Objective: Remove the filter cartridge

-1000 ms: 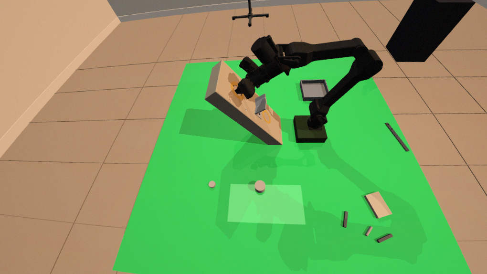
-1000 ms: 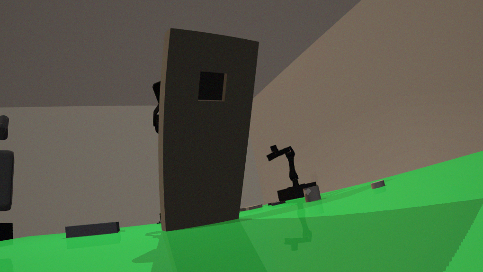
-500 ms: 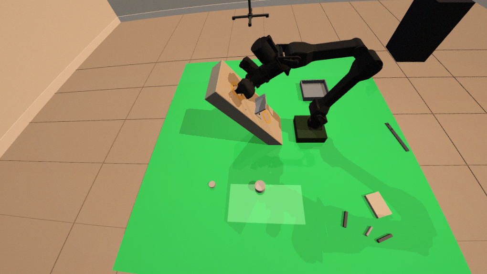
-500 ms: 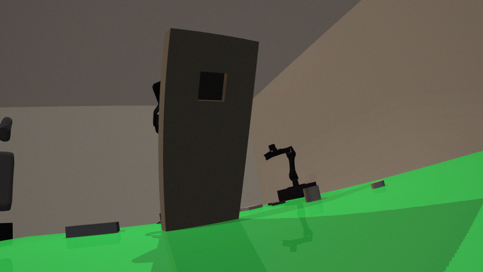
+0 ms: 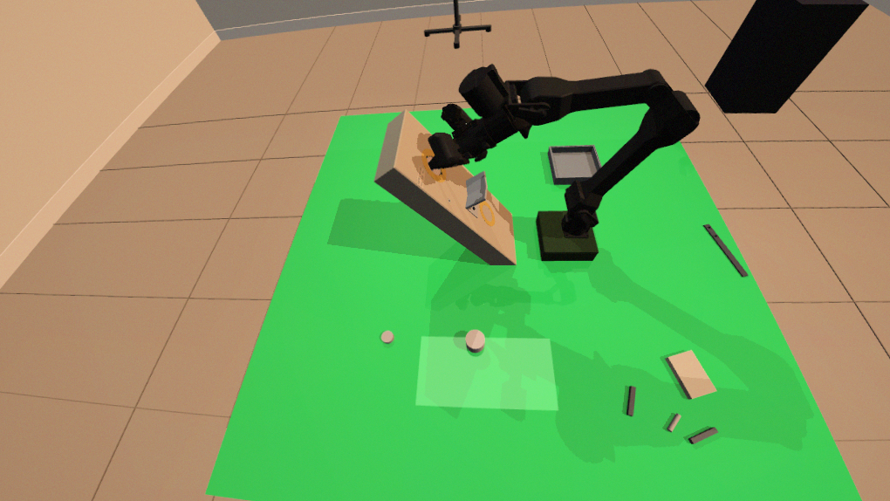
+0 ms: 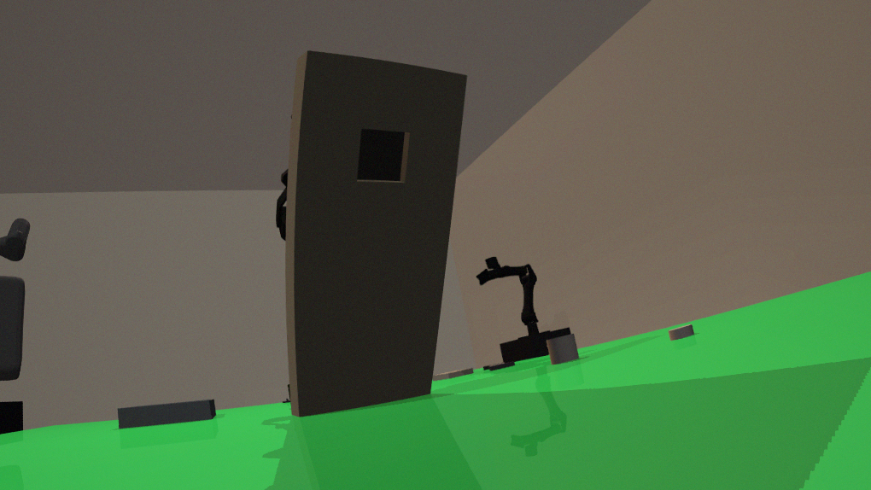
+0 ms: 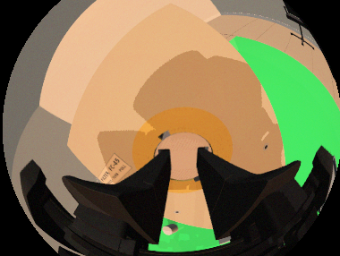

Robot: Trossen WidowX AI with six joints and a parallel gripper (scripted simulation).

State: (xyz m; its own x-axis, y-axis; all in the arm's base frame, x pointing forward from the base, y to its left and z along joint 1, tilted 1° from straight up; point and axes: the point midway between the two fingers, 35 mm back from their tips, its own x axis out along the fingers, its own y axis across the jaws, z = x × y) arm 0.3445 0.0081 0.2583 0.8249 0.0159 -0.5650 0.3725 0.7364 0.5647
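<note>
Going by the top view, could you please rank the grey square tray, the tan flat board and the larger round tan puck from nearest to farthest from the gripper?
From the gripper at the panel:
1. Grey square tray, beside the arm's base.
2. Larger round tan puck, on the pale rectangle's edge.
3. Tan flat board, at the mat's far corner.

matte black arm [image 5: 628,93], square black base [image 5: 566,239].

The mat [image 5: 373,374] is bright green with a paler green rectangle [image 5: 486,372] on it; the surrounding floor [image 5: 124,348] is tan tile with dark grout lines. The service panel [image 5: 435,187] is light tan, an orange ring [image 7: 181,136] encircling the tan filter cartridge [image 7: 183,147]. The tray [image 5: 572,164] is dark grey with a lighter grey floor, and the arm [image 5: 622,124] is black.
</note>
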